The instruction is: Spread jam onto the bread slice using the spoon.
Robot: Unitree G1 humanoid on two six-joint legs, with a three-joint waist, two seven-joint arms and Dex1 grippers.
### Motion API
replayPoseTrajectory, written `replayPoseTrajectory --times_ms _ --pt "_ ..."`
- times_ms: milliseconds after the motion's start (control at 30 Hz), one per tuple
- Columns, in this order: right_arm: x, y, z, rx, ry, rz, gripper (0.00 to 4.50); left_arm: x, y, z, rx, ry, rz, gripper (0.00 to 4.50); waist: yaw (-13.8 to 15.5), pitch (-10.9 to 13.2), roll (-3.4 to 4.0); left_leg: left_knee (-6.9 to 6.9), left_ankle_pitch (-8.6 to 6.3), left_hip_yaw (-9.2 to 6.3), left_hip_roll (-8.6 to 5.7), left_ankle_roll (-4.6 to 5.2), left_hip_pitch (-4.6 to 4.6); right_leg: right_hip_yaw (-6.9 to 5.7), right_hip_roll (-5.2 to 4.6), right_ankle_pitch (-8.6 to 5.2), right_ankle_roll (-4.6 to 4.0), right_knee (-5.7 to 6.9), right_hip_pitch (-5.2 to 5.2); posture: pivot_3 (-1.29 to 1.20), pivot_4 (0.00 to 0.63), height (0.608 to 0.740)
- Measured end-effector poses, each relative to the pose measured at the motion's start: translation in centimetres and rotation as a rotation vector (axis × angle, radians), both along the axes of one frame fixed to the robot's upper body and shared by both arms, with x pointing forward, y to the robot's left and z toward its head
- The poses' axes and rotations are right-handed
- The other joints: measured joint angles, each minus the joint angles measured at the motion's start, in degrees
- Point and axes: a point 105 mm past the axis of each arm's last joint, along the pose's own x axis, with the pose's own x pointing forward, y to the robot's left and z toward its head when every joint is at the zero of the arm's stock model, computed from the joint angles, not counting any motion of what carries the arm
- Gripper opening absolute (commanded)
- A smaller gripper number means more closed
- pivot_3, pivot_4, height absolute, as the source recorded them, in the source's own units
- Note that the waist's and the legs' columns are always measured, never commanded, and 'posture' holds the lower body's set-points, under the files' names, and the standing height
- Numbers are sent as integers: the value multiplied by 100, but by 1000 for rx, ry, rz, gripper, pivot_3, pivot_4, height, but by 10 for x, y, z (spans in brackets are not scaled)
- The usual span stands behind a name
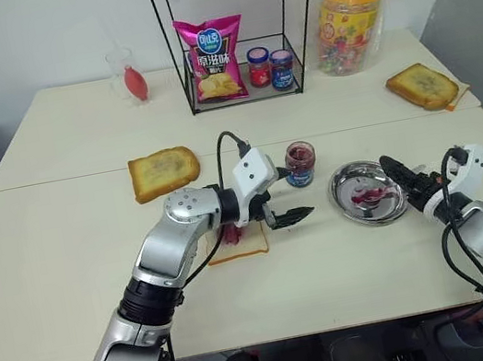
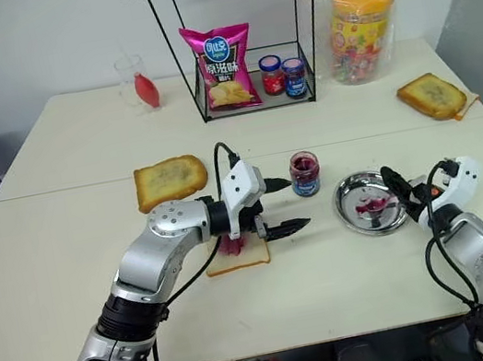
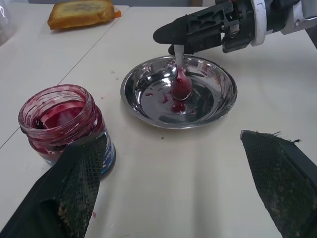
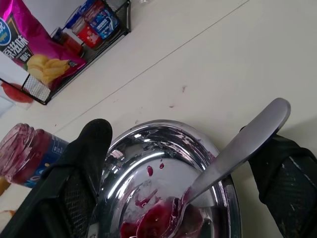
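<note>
Since the bread slice (image 2: 240, 254) already carries a red smear, left gripper (image 2: 280, 204) hovers right of it, jaws spread, nothing held. Jam jar (image 1: 299, 164) at its 1 o'clock: lid off, part empty. Steel plate (image 1: 350, 201) at 3 o'clock: spoon (image 4: 223, 166) lies bowl-down in jam drips, handle between right gripper's (image 1: 399, 179) parted fingers. Looks like spoon is parked; spreading probably finished.

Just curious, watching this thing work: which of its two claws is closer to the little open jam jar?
The left gripper: it hovers beside the open jam jar, just short of it. The right gripper is farther off, at the steel plate's right edge, over the spoon.
</note>
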Motion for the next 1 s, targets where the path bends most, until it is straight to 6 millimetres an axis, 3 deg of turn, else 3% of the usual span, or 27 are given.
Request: replayPoseTrajectory --times_ms 400,533,600,633,700,767,867,900,1000 --pt "1 -17 -1 -179 40 33 4484 5 11 2 14 -12 32 4500 1 0 0 0 0 1 0 0 0 1 0 0 0 0 0 0 150 740" --pt "-2 -32 4 -261 64 20 4484 11 29 9 20 -32 84 4500 2 0 0 0 0 -1 0 0 0 -1 0 0 -1 -1 0 0 150 740" --pt "-7 -45 19 -337 65 17 4484 18 52 19 24 -54 146 4500 -8 4 6 -1 0 4 0 0 -2 4 0 0 0 0 -5 0 150 740" --pt "-9 -57 37 -373 34 -12 4484 26 72 27 28 -77 211 4500 -9 4 6 -1 0 2 1 0 0 2 0 -2 3 0 -3 0 150 740" --pt "-11 -62 56 -411 -5 -21 4484 31 87 35 28 -95 261 4500 -8 3 5 -2 0 -1 1 0 3 -3 1 -7 12 0 1 0 150 740" --pt "-10 -49 80 -483 -58 82 4484 31 105 44 45 -101 287 4500 -21 5 6 -2 0 4 1 0 7 3 1 -11 18 1 1 0 150 740" --pt "-31 3 102 -660 -115 471 4484 20 138 51 81 -53 306 4500 -16 4 5 -8 -1 -3 11 1 12 -8 7 -13 18 -4 5 0 150 740" --pt "-42 16 97 -696 -95 597 4484 15 149 49 103 -25 315 4500 -8 4 5 -12 -1 -5 12 1 13 -13 7 -14 17 -6 7 0 150 740" --pt "-57 29 82 -691 -43 762 4484 9 158 45 116 19 313 4500 51 6 -7 -2 -2 -9 7 0 12 -21 -2 -15 16 -14 21 0 150 740"
